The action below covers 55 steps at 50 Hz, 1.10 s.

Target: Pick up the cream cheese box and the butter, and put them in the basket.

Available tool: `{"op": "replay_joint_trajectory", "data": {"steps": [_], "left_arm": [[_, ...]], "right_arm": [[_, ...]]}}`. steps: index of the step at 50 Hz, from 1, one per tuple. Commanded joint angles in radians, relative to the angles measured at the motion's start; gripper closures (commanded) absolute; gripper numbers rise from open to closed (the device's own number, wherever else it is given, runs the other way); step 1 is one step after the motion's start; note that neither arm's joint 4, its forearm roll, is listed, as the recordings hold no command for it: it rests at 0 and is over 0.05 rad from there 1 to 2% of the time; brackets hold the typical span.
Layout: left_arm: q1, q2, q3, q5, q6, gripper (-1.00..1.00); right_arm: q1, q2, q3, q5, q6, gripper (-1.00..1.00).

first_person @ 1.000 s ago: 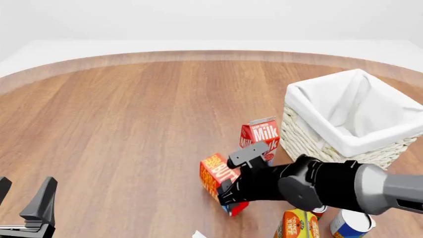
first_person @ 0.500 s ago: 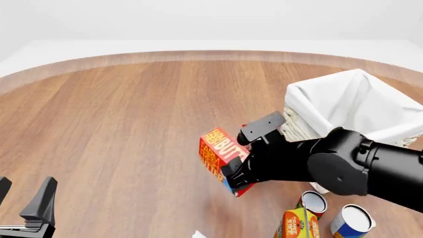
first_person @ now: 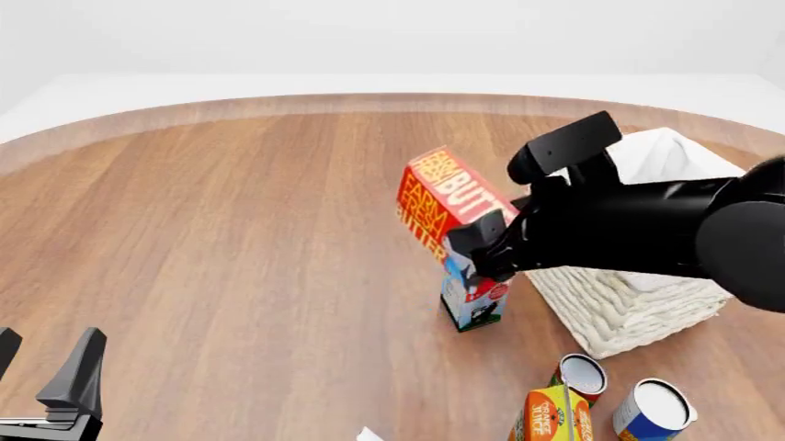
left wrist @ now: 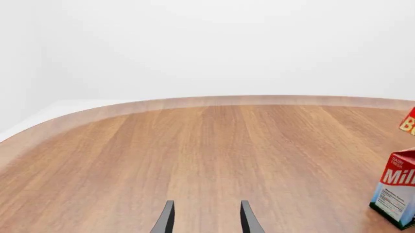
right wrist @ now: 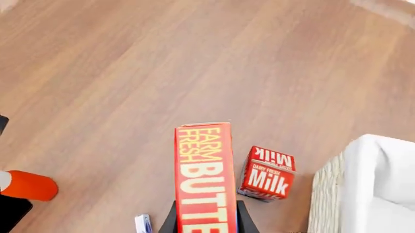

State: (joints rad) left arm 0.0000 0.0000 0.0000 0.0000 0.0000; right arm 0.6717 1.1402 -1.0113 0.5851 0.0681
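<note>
The butter (first_person: 444,197) is a red box with yellow lettering, held tilted in the air left of the basket (first_person: 613,308). My right gripper (first_person: 481,246) is shut on its lower end. In the right wrist view the butter (right wrist: 203,170) runs out between the two fingers (right wrist: 170,222), above the table. The basket's white cloth rim (right wrist: 366,174) shows at that view's edge. My left gripper (first_person: 43,369) stands open and holds nothing at the near left; its fingers (left wrist: 167,219) point across bare wood. The cream cheese box is only partly in view, at the near edge.
A red-and-white milk carton (first_person: 473,299) stands upright below the held butter, close to the basket's left wall. Two open cans (first_person: 579,374) (first_person: 650,409) and an orange juice carton (first_person: 550,415) stand at the near right. A red-orange object (right wrist: 26,185) lies on the wood.
My right gripper has lifted the butter off the table, up and to the right toward the basket. The milk carton now shows below it. The left arm has not moved.
</note>
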Motion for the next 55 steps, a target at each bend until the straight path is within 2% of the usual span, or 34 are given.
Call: {"op": "replay_joint_trajectory", "data": {"steps": [1,16,17,22,33,55], "left_arm": [[0.0,0.0,0.0,0.0,0.0,-1.0],[0.0,0.0,0.0,0.0,0.0,-1.0],[0.0,0.0,0.0,0.0,0.0,-1.0],[0.0,0.0,0.0,0.0,0.0,-1.0],[0.0,0.0,0.0,0.0,0.0,-1.0],[0.0,0.0,0.0,0.0,0.0,-1.0]], "right_arm": [[-0.108,-0.057,-0.077,0.037,0.016,1.0],[-0.22,-0.085,-0.133,0.053,0.047,1.0],[-0.237,-0.089,-0.14,0.052,0.064,1.0],[-0.311,-0.091,-0.153,0.037,0.083,1.0],[-0.416,-0.092,-0.155,0.016,0.167,1.0],[-0.545,-0.04,-0.117,-0.063,0.253,1.0]]}}
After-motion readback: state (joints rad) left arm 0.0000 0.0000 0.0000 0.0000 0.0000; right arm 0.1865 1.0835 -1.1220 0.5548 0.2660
